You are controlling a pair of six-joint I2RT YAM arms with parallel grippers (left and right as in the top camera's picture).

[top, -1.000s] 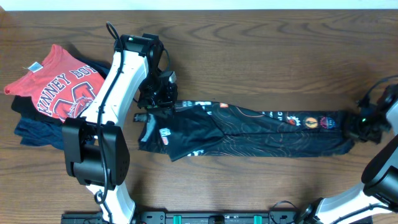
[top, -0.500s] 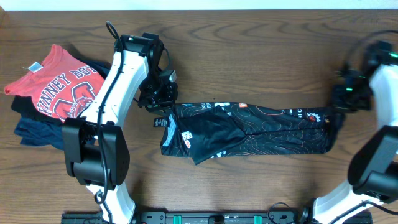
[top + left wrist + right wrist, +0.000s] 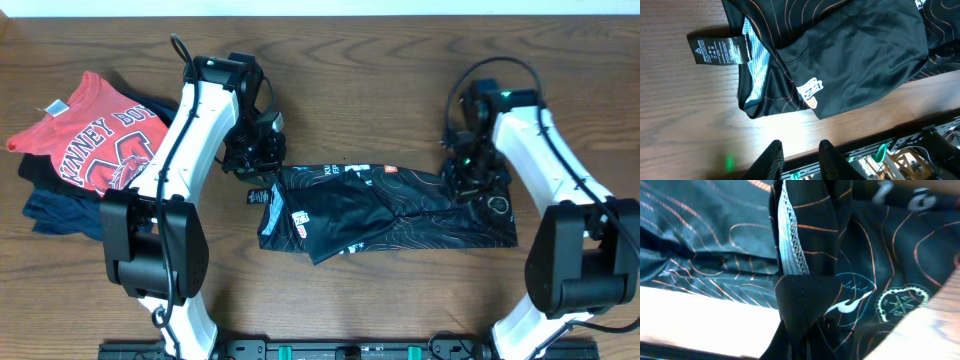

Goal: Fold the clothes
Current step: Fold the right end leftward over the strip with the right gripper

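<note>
Jersey (image 3: 390, 212) lies mid-surface. Right hand (image 3: 468, 174) is clamped on a fold near its right end. Left hand (image 3: 801, 159), jaws apart and empty, hovers beside its left end.

1. The left arm (image 3: 195, 115) and right arm (image 3: 548, 150) wear smooth white rounded shells behind each pincer.
2. The left pincer (image 3: 258, 155) and right pincer (image 3: 470, 182) are black, blocky assemblies.
3. The left pincer's fingers (image 3: 774, 159) are dark, rounded and slightly glossy.
4. Thin black cables (image 3: 180, 52) loop out just behind each pincer.
5. Further behind each pincer sits a large black rounded joint housing (image 3: 155, 245).
6. A small green light (image 3: 211, 63) glows on the black housing behind the left pincer.
</note>
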